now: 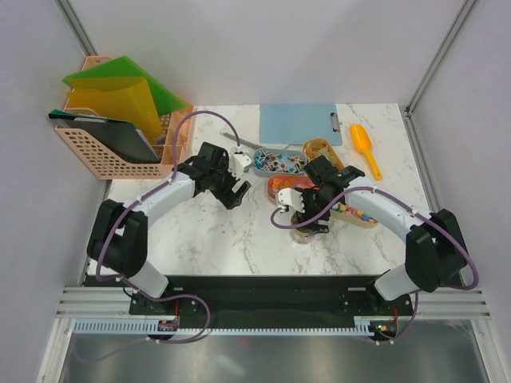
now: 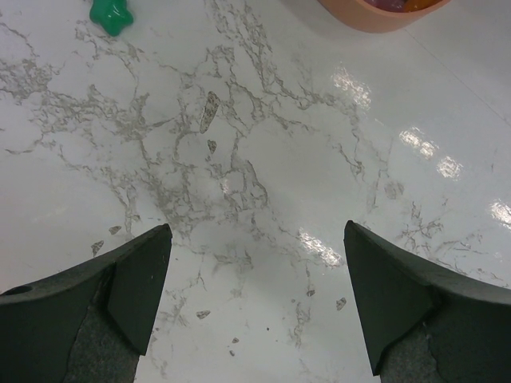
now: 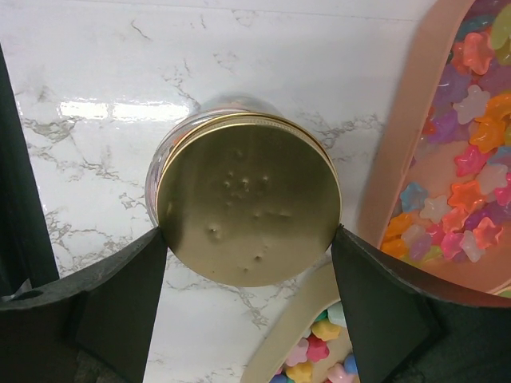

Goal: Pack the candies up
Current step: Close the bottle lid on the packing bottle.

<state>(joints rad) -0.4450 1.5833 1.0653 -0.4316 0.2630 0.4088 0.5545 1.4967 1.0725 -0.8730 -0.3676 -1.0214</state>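
Two claws showed. The right claw (image 3: pixel 247 236) pinched the gold lid (image 3: pixel 247 199), a dark fingertip (image 3: pixel 148 259) touching its rim on each side, and the lid sat on a glass jar (image 3: pixel 226 104) standing on the marble desk (image 3: pixel 96 64). Just beyond that claw, to its left, a peach tray (image 3: pixel 399 159) held candies (image 3: pixel 471 191), star-shaped bits in pink, orange, yellow and blue. The left claw (image 2: pixel 257 239) hung spread wide over bare desk with nothing between its fingers; ahead of it lay a small green piece (image 2: pixel 109 14) and the rim of an orange dish (image 2: pixel 375 14). Farther beyond both claws sat a grey-blue tray (image 1: pixel 259 153) of lollipops (image 1: pixel 281 163), then an orange scoop (image 1: pixel 365 149) and a blue clipboard (image 1: pixel 299 122); a pink basket (image 1: pixel 112 163) stood far to the left claw's left.
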